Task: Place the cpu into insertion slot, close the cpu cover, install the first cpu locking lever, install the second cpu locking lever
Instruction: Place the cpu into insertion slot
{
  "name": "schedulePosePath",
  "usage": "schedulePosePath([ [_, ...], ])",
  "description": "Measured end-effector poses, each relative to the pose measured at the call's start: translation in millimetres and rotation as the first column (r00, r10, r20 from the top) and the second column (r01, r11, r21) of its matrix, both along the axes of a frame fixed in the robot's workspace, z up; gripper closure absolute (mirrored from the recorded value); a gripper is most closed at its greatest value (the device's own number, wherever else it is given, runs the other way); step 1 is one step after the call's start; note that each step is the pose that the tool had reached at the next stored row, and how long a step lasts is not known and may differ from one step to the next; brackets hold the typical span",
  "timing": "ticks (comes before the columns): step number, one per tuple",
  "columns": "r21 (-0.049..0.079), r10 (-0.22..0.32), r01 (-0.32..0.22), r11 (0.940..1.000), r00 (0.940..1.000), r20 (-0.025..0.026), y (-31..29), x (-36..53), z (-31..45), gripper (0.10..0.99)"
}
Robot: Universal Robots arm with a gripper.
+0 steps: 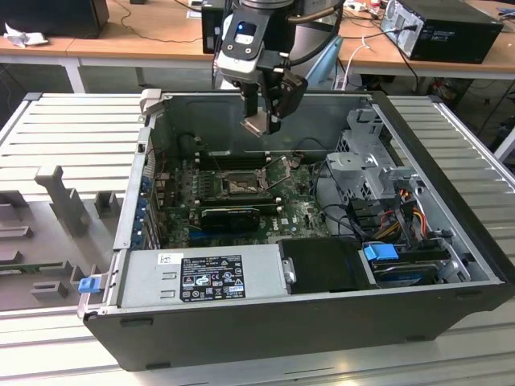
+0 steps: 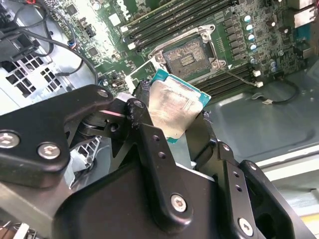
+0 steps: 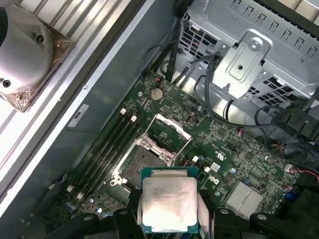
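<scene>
We see one open computer case point(image 1: 438, 149) lying on the grey slatted worktop point(image 1: 72, 129). Inside it lie one green motherboard point(image 1: 302, 213), one grey power supply box point(image 1: 201, 277) at the near edge, and a metal drive cage point(image 1: 370, 153) with bundled cables towards the exterior view's right.

On the motherboard we count one insertion slot point(image 1: 239, 186), its dark centre bare. In the first wrist view the cpu cover point(image 3: 172, 130) stands tilted up off the slot point(image 3: 137, 167). Long black memory slots point(image 3: 107, 149) run just beside it.

The one hand point(image 1: 264, 122) hangs above the case, well clear of the board. Its two black fingers point(image 2: 149, 144) pinch the single cpu point(image 2: 174, 107) by opposite edges, so the pale metal face shows between them in both wrist views point(image 3: 168, 201). The cpu hangs in the air, tilted in the second wrist view, apart from the insertion slot point(image 2: 188, 57) below it and touching nothing but the fingers.
</scene>
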State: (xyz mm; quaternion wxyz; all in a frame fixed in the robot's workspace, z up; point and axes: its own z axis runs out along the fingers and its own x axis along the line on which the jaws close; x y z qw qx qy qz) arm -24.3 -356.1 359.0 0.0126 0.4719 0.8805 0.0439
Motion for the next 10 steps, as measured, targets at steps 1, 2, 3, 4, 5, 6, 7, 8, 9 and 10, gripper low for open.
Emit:
schedulePosePath([
  [1,0.0,-0.001,0.001,1.0,1.0,-0.0001,0.0,0.0,-0.4,0.553],
  [2,0.0,-0.001,0.001,1.0,1.0,0.0,0.0,0.0,-0.9,0.553],
  [3,0.0,-0.001,0.001,1.0,1.0,0.0,0.0,0.0,-1.7,0.553],
  [4,0.0,-0.001,0.001,1.0,1.0,0.0,0.0,0.0,-2.2,0.553],
  [5,-0.002,-0.005,0.005,1.0,1.0,0.0,0.0,0.0,-2.4,0.553],
  [6,-0.002,-0.016,0.016,0.9999,0.9999,0.0001,-0.1,-0.1,-2.6,0.553],
  [7,-0.002,-0.038,0.038,0.9993,0.9993,0.0001,-0.1,0.0,-3.0,0.553],
  [8,-0.003,-0.075,0.075,0.9971,0.9972,0.0,-0.1,0.0,-3.5,0.553],
  [9,-0.003,-0.096,0.096,0.9954,0.9954,0.0,-0.1,0.0,-3.6,0.553],
  [10,-0.003,-0.108,0.108,0.9942,0.9942,0.0,-0.1,0.0,-3.7,0.553],
])
